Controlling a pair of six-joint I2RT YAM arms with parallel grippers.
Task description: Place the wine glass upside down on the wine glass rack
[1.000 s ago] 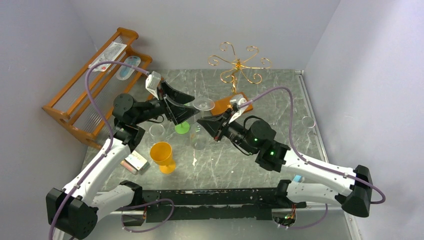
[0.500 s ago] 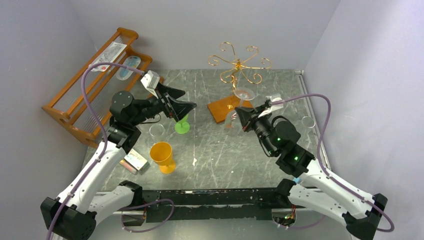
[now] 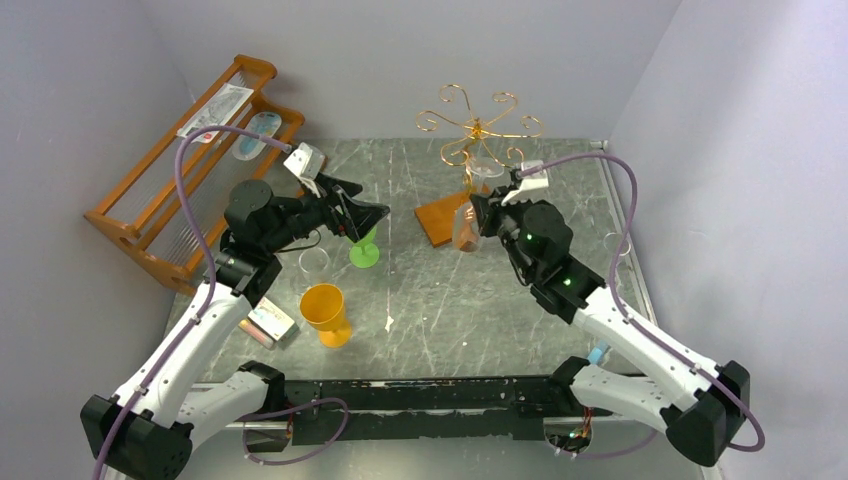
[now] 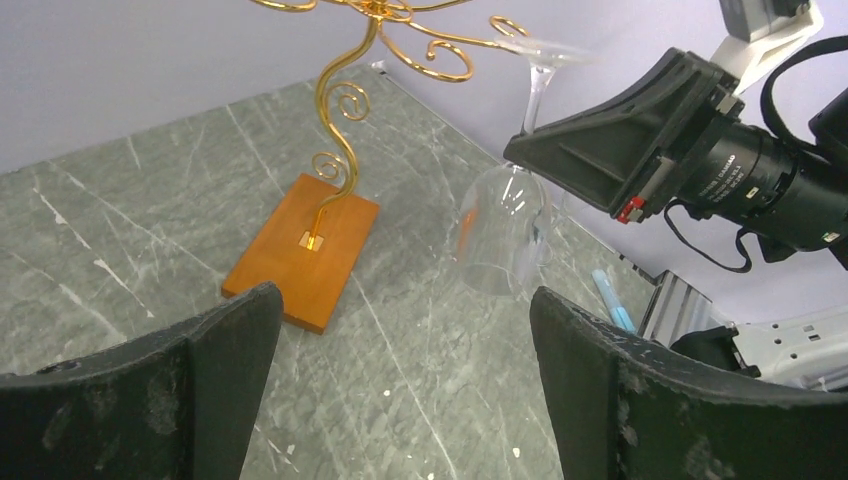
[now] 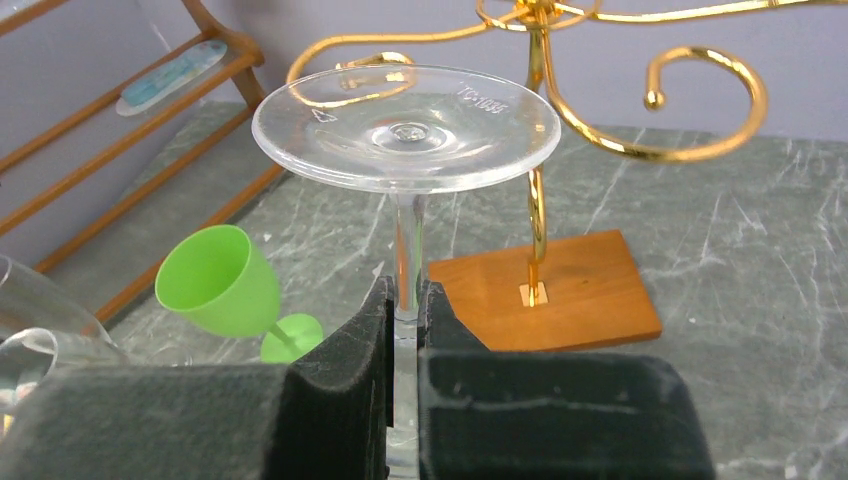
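Observation:
The clear wine glass (image 3: 468, 230) hangs upside down, foot up, in my right gripper (image 3: 482, 212), which is shut on its stem. In the right wrist view the foot (image 5: 405, 125) stands above the closed pads (image 5: 350, 340). The foot is near the lower curled arms of the gold wire wine glass rack (image 3: 478, 125), just in front of them, over its brown wooden base (image 3: 440, 215). In the left wrist view the glass bowl (image 4: 500, 235) hangs right of the rack stem (image 4: 340, 130). My left gripper (image 3: 375, 215) is open and empty, left of the rack.
An orange-brown slatted shelf (image 3: 190, 170) stands at the back left. A green goblet (image 3: 363, 250), a clear tumbler (image 3: 313, 262), an orange cup (image 3: 325, 312) and a small box (image 3: 268, 325) sit front left. A small clear cup (image 3: 617, 243) is by the right wall.
My right gripper has carried the glass from beside the left gripper, mid-table, back and right to the rack. The left gripper has drawn back slightly to the left and stays open.

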